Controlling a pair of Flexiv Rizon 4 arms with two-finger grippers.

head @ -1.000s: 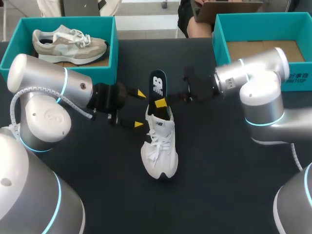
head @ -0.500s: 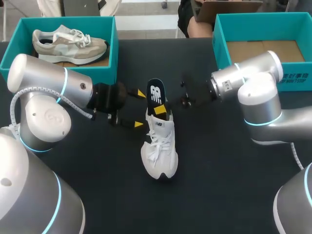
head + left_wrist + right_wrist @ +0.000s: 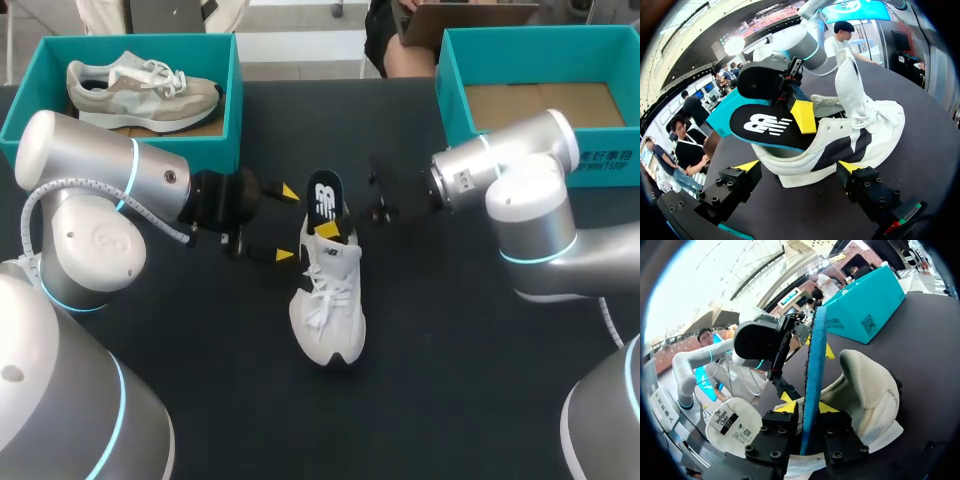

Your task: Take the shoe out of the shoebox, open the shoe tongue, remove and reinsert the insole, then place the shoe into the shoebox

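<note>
A white shoe (image 3: 327,305) stands on the black table, toe toward me. Its dark insole (image 3: 323,193) sticks up out of the heel opening. My right gripper (image 3: 330,232) comes in from the right and is shut on the insole. In the right wrist view the insole's blue edge (image 3: 815,360) runs up between the two fingers, above the shoe (image 3: 867,385). My left gripper (image 3: 288,224) is open at the left side of the heel. In its wrist view the left gripper (image 3: 799,167) has its yellow tips either side of the shoe's heel (image 3: 860,135), below the insole (image 3: 765,125).
A teal shoebox (image 3: 236,75) at the back left holds a grey and beige shoe (image 3: 140,90). A second teal shoebox (image 3: 452,95) at the back right shows only its cardboard floor.
The insole has come down toward the shoe's opening, and my right arm has shifted left with it. My left arm and the shoe have stayed put.
</note>
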